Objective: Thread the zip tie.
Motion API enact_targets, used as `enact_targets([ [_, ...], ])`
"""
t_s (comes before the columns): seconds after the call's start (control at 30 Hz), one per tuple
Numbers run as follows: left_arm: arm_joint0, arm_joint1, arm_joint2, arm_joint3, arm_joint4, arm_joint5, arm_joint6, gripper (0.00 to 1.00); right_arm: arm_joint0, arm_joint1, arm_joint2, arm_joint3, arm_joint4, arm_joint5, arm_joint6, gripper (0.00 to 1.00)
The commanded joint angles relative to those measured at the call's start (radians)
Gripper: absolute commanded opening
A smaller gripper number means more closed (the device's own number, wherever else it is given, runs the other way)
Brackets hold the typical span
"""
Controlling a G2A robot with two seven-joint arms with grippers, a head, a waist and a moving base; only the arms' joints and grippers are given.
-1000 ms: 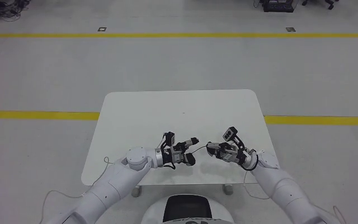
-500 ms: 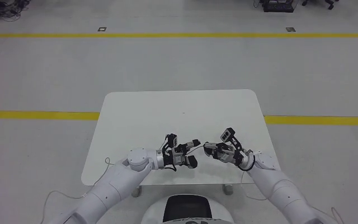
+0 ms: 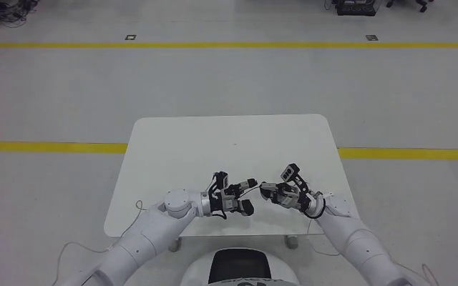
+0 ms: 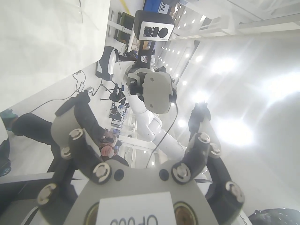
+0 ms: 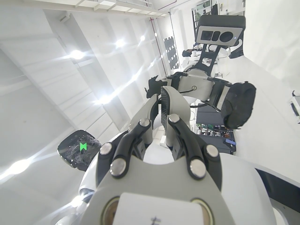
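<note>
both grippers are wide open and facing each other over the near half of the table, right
Not quite. Only the left gripper is wide open. The right gripper is shut, its fingers drawn almost together, as the right wrist view shows. The rest holds: they face each other over the near half of the table.

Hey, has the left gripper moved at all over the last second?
Yes, slightly. In the top view, the left gripper has shifted a little toward the near edge of the table.
</note>
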Motion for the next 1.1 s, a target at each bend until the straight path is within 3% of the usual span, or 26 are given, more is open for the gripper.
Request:
enact_targets([
  [0.0, -0.001, -0.001, 0.001, 0.002, -0.003, -0.001, -0.004, 1.00, 0.001, -0.002, 0.000, 0.003, -0.002, 0.000, 0.001, 0.00],
  [1.07, -0.002, -0.004, 0.004, 0.011, -0.005, -0.001, -0.022, 1.00, 0.001, -0.021, 0.023, 0.027, -0.015, -0.003, 0.007, 0.00],
])
